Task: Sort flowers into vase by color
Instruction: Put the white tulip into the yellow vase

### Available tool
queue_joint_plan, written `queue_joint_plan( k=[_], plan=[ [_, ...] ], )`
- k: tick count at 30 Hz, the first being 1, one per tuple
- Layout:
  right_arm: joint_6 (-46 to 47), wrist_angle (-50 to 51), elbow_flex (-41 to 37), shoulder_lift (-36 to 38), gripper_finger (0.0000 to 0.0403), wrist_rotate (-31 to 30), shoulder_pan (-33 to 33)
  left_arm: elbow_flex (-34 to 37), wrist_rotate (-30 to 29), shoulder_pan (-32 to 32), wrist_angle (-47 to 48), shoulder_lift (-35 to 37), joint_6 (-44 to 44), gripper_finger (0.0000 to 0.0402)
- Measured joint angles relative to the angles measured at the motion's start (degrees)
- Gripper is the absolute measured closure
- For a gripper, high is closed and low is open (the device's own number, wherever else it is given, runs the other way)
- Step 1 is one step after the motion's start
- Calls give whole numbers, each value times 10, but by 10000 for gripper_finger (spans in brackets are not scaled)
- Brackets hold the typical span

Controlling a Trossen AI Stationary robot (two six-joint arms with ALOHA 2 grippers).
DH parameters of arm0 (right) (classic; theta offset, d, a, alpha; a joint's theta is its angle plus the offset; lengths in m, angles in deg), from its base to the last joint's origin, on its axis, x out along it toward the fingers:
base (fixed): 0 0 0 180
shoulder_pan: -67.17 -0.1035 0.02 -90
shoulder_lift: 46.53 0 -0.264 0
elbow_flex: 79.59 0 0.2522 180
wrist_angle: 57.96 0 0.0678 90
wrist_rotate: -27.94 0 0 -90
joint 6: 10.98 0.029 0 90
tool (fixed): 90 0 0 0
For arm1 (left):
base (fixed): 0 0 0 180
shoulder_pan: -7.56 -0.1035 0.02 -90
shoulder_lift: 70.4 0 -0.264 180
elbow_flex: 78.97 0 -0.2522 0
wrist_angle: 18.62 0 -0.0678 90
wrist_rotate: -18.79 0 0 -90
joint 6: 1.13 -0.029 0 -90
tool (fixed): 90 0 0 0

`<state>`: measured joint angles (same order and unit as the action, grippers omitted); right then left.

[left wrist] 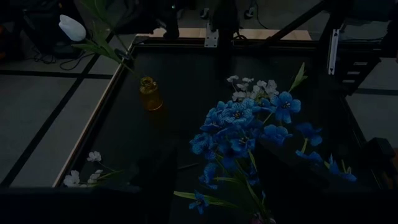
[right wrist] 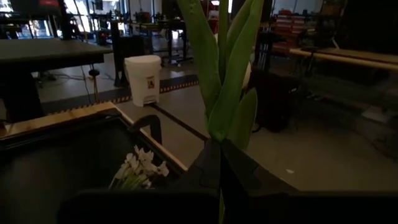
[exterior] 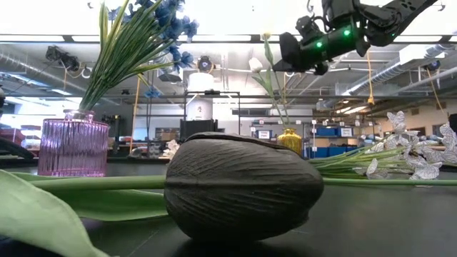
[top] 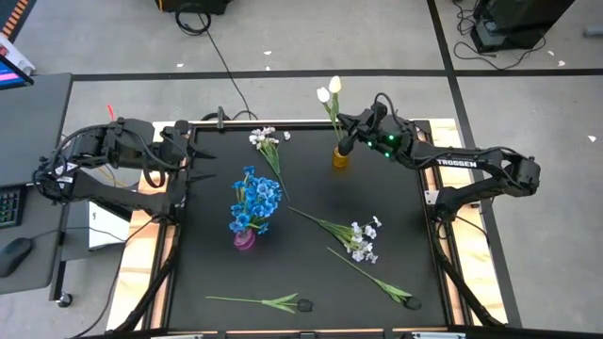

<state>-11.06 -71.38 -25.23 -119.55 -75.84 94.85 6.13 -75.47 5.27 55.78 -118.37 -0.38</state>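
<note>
The right gripper (top: 350,135), jaws pinching a white tulip stem (top: 333,111), is placing it in the yellow vase (top: 340,156); next it must release. The left gripper (top: 193,155) waits with jaws spread.

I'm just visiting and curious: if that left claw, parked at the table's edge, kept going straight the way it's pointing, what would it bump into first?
Probably the blue flowers in the pink vase: the left wrist view shows them nearest ahead. The yellow vase stands farther off, to one side. Depth is hard to judge.

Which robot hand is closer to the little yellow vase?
Right. The right gripper is shut on a tulip stem just above the yellow vase; the left gripper waits across the table.
</note>
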Motion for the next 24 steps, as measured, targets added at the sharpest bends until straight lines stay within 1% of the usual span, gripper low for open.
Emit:
queue_joint_plan(
  k=[24],
  plan=[
    [36, 91, 0, 0, 392, 0, -1, 0, 0, 0, 0, 0, 0, 184]
  ],
)
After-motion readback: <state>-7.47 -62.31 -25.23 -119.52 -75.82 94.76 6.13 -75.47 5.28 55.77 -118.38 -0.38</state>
